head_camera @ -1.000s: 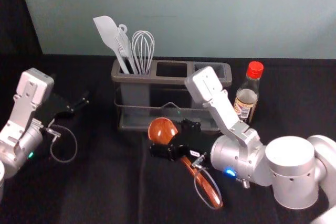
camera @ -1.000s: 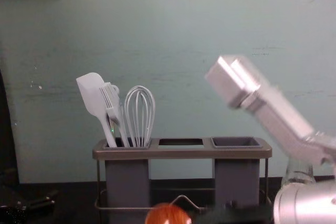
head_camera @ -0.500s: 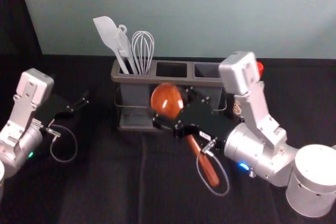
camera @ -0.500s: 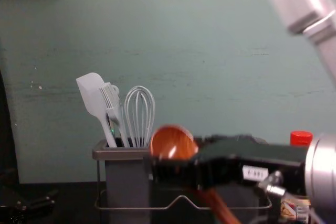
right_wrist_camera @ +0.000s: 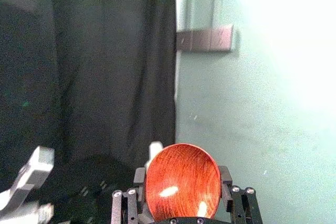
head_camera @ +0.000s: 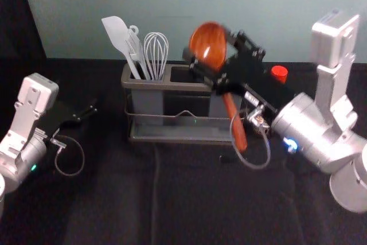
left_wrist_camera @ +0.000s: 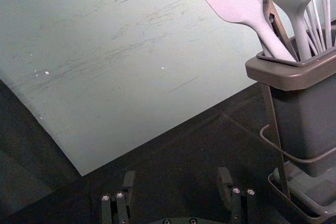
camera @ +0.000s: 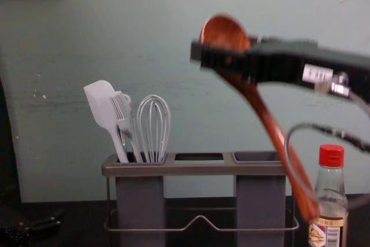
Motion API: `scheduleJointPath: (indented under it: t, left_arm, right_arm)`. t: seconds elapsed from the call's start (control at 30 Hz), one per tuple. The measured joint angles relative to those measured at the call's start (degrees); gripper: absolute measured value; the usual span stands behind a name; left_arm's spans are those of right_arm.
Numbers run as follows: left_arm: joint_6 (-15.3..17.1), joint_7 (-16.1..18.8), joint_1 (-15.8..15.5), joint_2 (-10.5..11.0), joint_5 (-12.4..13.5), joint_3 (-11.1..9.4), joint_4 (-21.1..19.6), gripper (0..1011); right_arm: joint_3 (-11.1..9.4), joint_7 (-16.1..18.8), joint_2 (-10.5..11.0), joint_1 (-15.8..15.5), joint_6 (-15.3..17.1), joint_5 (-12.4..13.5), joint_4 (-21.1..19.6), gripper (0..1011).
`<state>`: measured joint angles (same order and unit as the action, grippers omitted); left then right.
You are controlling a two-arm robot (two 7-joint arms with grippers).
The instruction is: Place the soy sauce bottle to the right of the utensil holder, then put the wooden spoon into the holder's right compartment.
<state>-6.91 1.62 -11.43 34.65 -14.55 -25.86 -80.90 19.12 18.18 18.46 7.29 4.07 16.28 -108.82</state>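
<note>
The right hand [head_camera: 213, 45] is positioned above the right part of the utensil holder [camera: 196, 169] and toward its front. It is clamped on the wooden spoon [camera: 272, 125] at the bowl end; the right wrist view shows one finger on each side of the bowl. The spoon is held clear of the tabletop [head_camera: 103, 199], bowl uppermost, with the handle tilted downward and to the right. In the chest view the handle passes in front of the right compartment [camera: 260, 201], and its lower end overlaps the soy sauce bottle [camera: 330, 192]; whether the two make contact cannot be determined.

The soy sauce bottle stands upright on the tabletop, to the right of the utensil holder and near it. A red cap [camera: 332, 155] is fitted.

The left compartment [camera: 139, 201] contains a spatula [camera: 103, 102], a brush [camera: 122, 114] and a whisk [camera: 153, 125], working ends up. The spatula leans to the left.

The left hand [head_camera: 90, 112] is parked to the left of the utensil holder, fingers apart, nothing between them.
</note>
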Motion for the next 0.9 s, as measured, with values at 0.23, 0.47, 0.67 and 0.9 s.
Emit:
scheduleJointPath:
  t: [0.23, 0.47, 0.67, 0.9]
  left_arm:
    - [0.0, 0.0, 0.0, 0.0, 0.0, 0.0, 0.0, 1005]
    - [0.0, 0.0, 0.0, 0.0, 0.0, 0.0, 0.0, 1005]
    - [0.0, 0.0, 0.0, 0.0, 0.0, -0.01, 0.0, 1005]
    - [0.0, 0.0, 0.0, 0.0, 0.0, 0.0, 0.0, 1005]
  right_arm:
    - [-1.26, 0.28, -1.31, 5.55, -3.1, 1.28, 4.22, 837]
    - [-1.11, -0.13, -3.08, 11.33, -5.26, 0.46, 10.34, 837]
    - [-0.74, -0.36, -4.92, 15.78, -7.14, -0.36, 16.53, 837]
    - [0.2, 0.81, -6.9, 20.35, -9.24, -0.84, 24.06, 837]
